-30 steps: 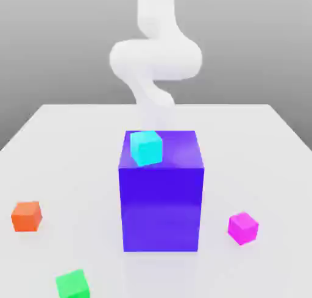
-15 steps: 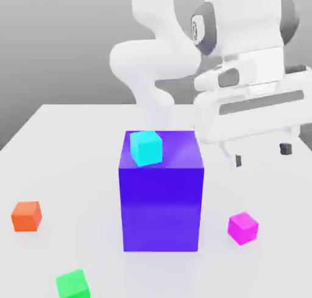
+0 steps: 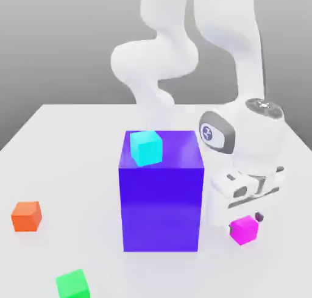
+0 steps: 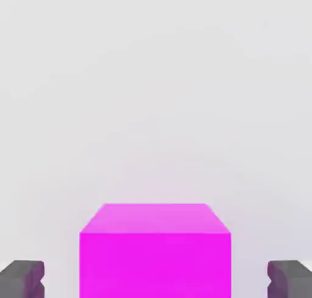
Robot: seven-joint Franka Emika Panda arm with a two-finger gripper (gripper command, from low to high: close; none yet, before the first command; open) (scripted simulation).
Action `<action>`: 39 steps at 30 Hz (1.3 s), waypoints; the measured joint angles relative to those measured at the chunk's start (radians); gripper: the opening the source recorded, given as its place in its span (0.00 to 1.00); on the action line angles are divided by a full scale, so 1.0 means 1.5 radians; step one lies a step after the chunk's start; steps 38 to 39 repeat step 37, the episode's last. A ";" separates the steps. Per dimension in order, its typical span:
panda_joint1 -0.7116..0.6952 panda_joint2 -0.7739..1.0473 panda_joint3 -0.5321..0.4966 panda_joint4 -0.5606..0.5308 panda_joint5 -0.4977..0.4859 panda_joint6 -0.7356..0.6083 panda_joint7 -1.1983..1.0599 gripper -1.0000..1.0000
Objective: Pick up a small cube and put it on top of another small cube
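Both pincer (image 4: 155,281) fingertips (image 4: 21,280) flank magenta cube (image 4: 155,251), gaps visible.

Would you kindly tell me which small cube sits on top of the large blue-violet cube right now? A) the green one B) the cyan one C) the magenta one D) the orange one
B: the cyan cube rests on the top face of the large blue-violet cube, while the orange cube, green cube and magenta cube all lie on the table.
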 joint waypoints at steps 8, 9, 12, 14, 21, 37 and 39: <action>-0.015 -0.055 0.020 -0.011 0.018 -0.043 -0.015 0.00; -0.020 -0.078 0.028 -0.015 0.031 -0.062 -0.024 0.00; -0.026 -0.136 0.045 -0.018 0.058 -0.122 -0.046 0.00; -0.049 -0.135 0.028 0.017 0.054 -0.164 -0.078 0.00; -0.184 -0.094 -0.066 0.148 0.079 -0.261 -0.255 0.00; -0.391 0.044 -0.140 0.270 0.184 -0.231 -0.508 1.00; -0.391 0.044 -0.140 0.270 0.184 -0.231 -0.508 1.00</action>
